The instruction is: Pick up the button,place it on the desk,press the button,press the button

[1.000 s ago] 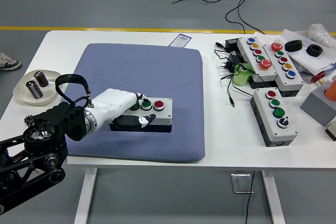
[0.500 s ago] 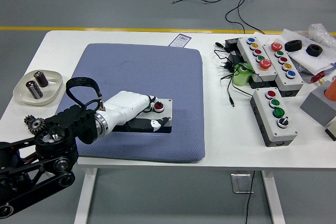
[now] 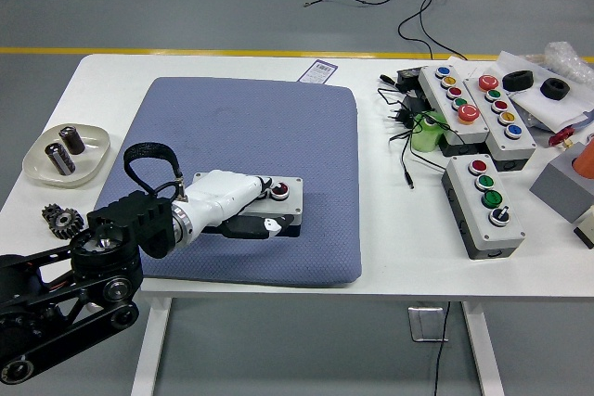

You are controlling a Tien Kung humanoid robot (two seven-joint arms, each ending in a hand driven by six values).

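Now the left hand (image 3: 225, 199) lies over the button box (image 3: 282, 201) on the blue mat (image 3: 251, 136). Its fingers (image 3: 263, 186) stand apart, one along the box's front edge, one over its top, by the red button (image 3: 280, 190) at 3 o'clock.

The blue mat (image 3: 243, 136) lies bare across the frame's upper centre, open to reach. At right, cables (image 3: 408, 127) and three button boxes (image 3: 483, 204) crowd the bench (image 3: 390, 257); a dish (image 3: 67, 155) and gear (image 3: 61, 220) sit at left

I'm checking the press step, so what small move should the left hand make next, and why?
Probably a slight downward push: the left hand lies over the button box on the blue mat, its fingers covering most buttons, only the red button showing.
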